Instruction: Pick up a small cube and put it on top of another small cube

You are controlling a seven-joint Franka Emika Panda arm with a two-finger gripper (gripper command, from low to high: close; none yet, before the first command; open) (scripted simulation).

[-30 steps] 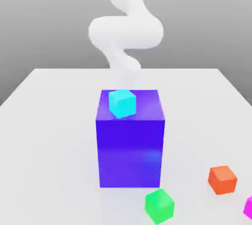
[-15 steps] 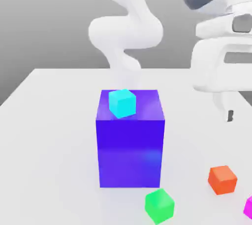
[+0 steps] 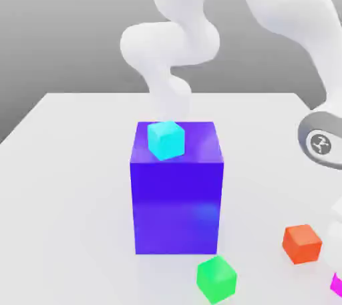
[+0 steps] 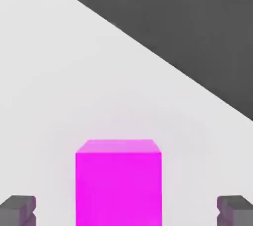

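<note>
- Exterior view: I have the arm (image 3: 294,23) reaching over to this view's right side of the white table (image 3: 67,163), its wrist low near the right edge of the picture. The magenta cube (image 3: 337,283) sits at the near right corner, just a sliver of it at the picture's edge, a little to the right of the orange cube (image 3: 302,243). The green cube (image 3: 216,278) lies near the front, and a cyan cube (image 3: 165,140) rests on top of the big blue block (image 3: 177,190) in the middle.
- Hand view: the gripper (image 4: 126,210) is spread wide, one dark fingertip (image 4: 19,210) on each side of the magenta cube with clear gaps; nothing is pinched.
- Step, as I judge it: I am in the approach to the pick, lined up over the magenta cube.
- Next, I would go straight down until the pads flank the cube's sides, then squeeze before lifting toward another small cube.
</note>
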